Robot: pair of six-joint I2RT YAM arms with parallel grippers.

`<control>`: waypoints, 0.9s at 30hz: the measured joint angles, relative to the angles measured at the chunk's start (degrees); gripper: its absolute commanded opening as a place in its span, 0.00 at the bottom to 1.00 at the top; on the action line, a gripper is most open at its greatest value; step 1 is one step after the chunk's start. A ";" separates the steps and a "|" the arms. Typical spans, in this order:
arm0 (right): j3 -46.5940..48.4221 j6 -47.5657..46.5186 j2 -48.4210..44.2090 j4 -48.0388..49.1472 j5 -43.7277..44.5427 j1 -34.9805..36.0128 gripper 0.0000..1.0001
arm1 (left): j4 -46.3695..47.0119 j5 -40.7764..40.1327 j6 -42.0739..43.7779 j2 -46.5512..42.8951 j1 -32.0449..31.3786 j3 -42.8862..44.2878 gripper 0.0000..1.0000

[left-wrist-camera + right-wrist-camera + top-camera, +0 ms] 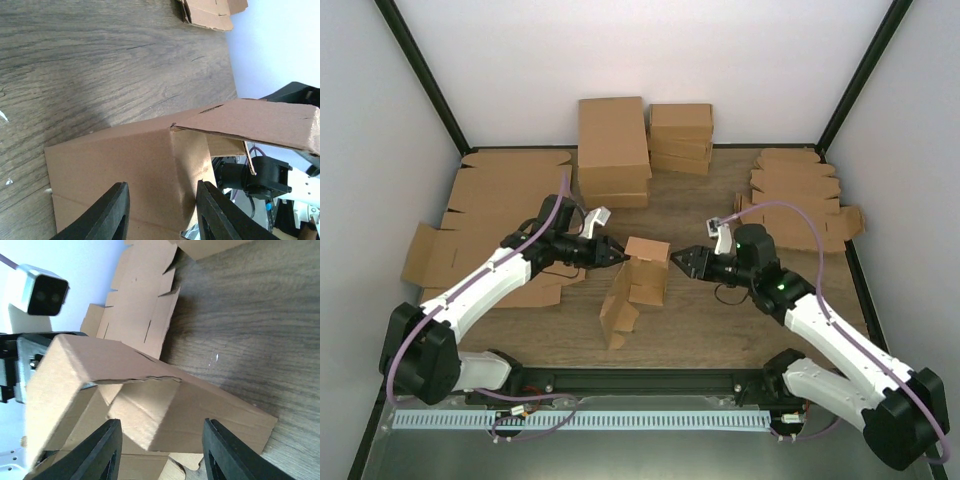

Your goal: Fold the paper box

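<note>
Risk: paper box (645, 277) stands half-folded, unheld between open left claw (618, 256) and open right claw (679, 262); uneven push could topple it.

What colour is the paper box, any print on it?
The paper box is plain brown cardboard, no print visible; clearest in the top external view.

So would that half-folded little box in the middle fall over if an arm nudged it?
Probably, yes. The paper box stands tall on a narrow footing, so a nudge would likely topple it. It looks like thin cardboard, so likely light, and its loose flaps would probably flex.
</note>
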 measured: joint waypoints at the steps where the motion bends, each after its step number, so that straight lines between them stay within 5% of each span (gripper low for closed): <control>1: 0.76 -0.52 -0.66 -1.27 0.63 0.00 0.46 | 0.04 0.00 -0.09 -0.04 0.00 0.00 0.40; 9: 9.81 -12.02 -3.48 -7.41 3.39 -0.02 0.50 | 0.11 0.00 -0.33 -0.87 0.00 0.00 0.41; 15: 24.96 -27.02 7.93 -10.14 2.16 2.14 0.53 | -0.11 -0.11 -0.31 -1.86 0.00 0.00 0.44; 27: 25.35 -49.88 13.68 -13.84 10.64 15.39 0.48 | -6.27 -3.56 0.83 -8.41 -0.02 0.46 0.50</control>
